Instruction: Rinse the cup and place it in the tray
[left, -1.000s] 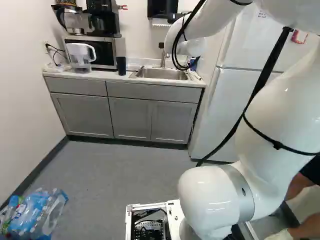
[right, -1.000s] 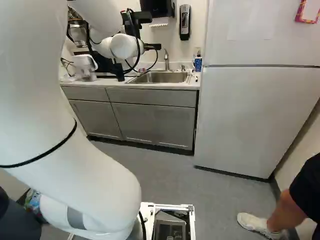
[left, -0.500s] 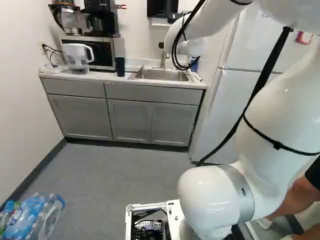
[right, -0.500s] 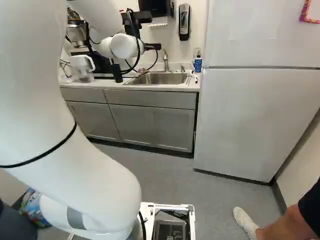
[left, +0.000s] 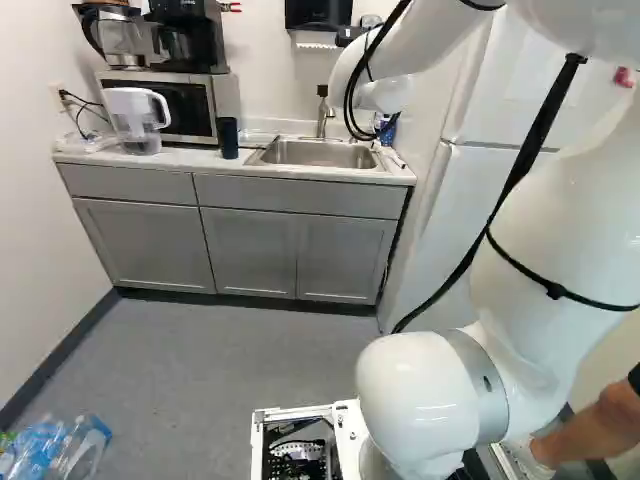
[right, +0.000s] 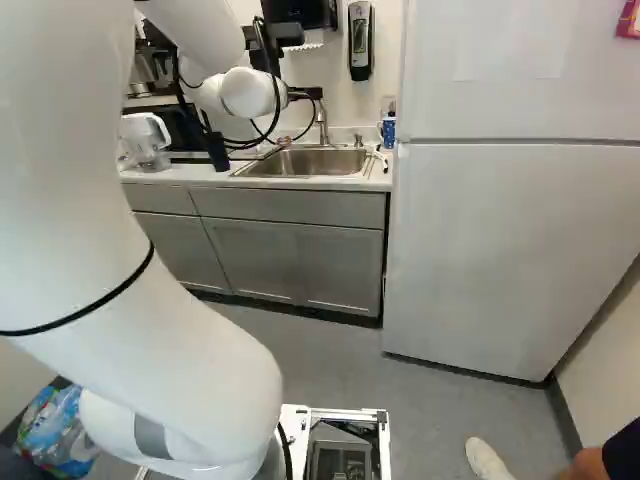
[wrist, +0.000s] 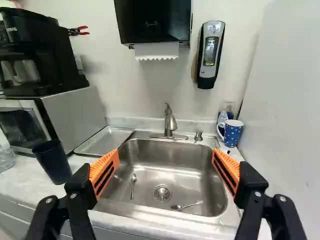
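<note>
Dark blue and smooth-walled, the likely cup (wrist: 53, 161) stands on the counter (wrist: 25, 186), left of the sink (wrist: 172, 172), probably light, stiff and slippery once wet. Spread wide and empty, the gripper (wrist: 166, 154) should squeeze it gently around mid-height.

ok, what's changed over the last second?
The base has moved nearer the grey cabinets, so the room shifts in both base views. The white arm keeps its pose. The dark tapered cup stays on the pale counter beside the steel sink. The black gripper with orange pads is open; no earlier wrist view to compare.
</note>
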